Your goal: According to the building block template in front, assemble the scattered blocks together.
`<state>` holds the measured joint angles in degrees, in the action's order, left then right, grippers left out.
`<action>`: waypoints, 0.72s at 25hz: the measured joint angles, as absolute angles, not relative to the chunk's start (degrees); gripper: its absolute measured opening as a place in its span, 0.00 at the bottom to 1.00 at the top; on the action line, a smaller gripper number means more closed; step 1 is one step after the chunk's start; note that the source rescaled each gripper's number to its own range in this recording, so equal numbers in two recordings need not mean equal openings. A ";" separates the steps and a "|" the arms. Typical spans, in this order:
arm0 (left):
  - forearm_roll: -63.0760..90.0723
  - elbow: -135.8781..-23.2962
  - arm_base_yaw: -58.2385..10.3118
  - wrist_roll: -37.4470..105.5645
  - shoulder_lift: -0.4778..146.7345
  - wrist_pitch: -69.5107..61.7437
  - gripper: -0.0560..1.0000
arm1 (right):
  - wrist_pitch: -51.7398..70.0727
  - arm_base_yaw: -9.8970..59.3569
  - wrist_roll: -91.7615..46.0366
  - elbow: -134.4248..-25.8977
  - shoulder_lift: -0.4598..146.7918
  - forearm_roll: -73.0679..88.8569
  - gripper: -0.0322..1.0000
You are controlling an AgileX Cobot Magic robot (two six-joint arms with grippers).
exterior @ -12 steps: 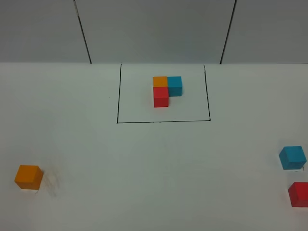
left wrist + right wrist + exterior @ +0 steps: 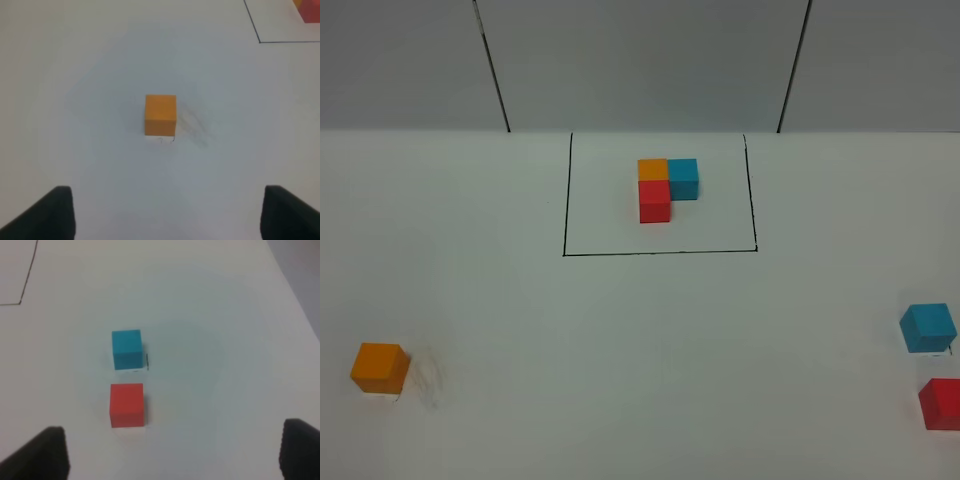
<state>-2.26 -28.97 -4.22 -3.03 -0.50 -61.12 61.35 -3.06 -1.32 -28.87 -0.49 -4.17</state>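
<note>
As the high cam shows it, the building block template sits at 12 o'clock on the white table, inside a black drawn rectangle. It is 3 touching cubes: orange, w/ blue at its 3 o'clock and red at its 6.

The scattered blocks lie well apart from it:
- **Loose orange cube**: alone at 8 o'clock.
- **Loose blue cube**: at 4 o'clock.
- **Loose red cube**: just at the blue's 6, w/ a small gap between them.

Left gripper: jaws wide apart, holding nothing, orange cube ahead. Right gripper: same, w/ blue and red ahead.
</note>
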 joint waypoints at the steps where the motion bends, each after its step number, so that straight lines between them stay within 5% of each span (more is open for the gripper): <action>1: -2.26 -28.97 -4.22 -3.03 -0.50 -61.12 0.66 | 61.35 -3.06 -1.37 -28.87 -0.49 -4.17 0.83; 18: -2.26 -32.37 -4.17 -7.34 8.11 -59.98 0.66 | 61.35 -3.06 -1.37 -28.87 -0.49 -4.17 0.83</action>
